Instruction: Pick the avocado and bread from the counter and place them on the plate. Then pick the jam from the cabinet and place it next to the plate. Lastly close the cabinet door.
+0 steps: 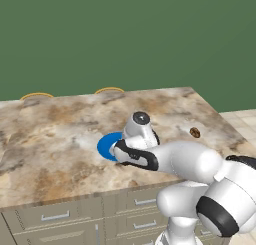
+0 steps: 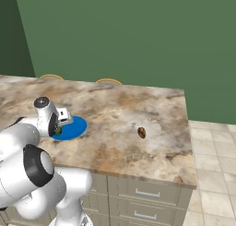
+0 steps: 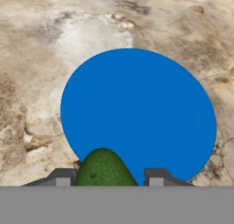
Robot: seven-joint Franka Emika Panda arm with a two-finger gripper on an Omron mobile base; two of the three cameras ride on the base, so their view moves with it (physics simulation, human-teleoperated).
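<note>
The avocado (image 3: 104, 168) sits between the two dark fingertips of the gripper (image 3: 109, 176), which is clenched on it and holds it above the near edge of the plate (image 3: 141, 109). In the hand view it is a dark green, finely mottled lump with a rounded top, its long axis running along the fingers and its domed end pointing away from the hand; its lower part is cut off at the bottom of that view. In the right base view only a sliver of green shows beside the wrist, too small to give its shape. The plate is a flat, plain, bright blue disc lying on the marbled beige-and-brown counter (image 1: 60, 139); in the left base view (image 1: 106, 145) the arm covers its right part, and in the right base view (image 2: 73, 128) the hand hides its left edge. The bread (image 2: 141, 132), a small tan-brown lump, lies on the counter well apart from the plate, towards the right end; its outline is hard to make out. Beige drawers (image 2: 147, 193) with silver bar handles run below the counter edge.
</note>
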